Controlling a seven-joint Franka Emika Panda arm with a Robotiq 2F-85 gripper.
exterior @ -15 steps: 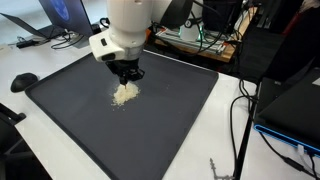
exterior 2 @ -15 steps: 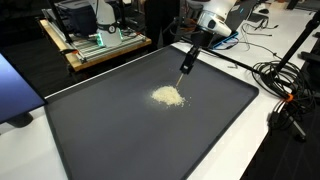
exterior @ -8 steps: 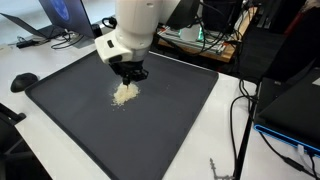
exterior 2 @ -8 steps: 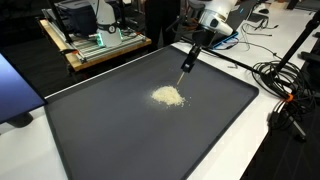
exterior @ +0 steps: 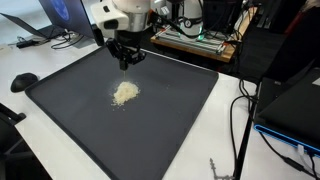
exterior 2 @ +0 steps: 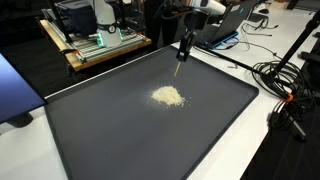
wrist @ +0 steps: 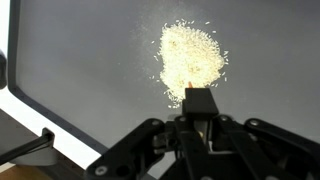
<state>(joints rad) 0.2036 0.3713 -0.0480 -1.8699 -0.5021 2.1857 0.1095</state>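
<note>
The claw is clenched on a thin stick that points down from between its fingers. In the wrist view the light end of the stick shows just below the pile of pale grains. A second ago the claw hung low, right over the pile, with the stick's tip at the grains. Now the arm has risen and drawn back toward the far edge of the black mat, so the claw and stick stand clear above the mat and apart from the pile. The pile of pale grains has not shifted. It lies on the mat a little toward the far side, a small heap with a few loose grains scattered round it, and it looks the same in both exterior views. The grip has stayed as tight as it was. The mat rests on a white table, with a computer mouse off one corner and cables trailing along one side.
</note>
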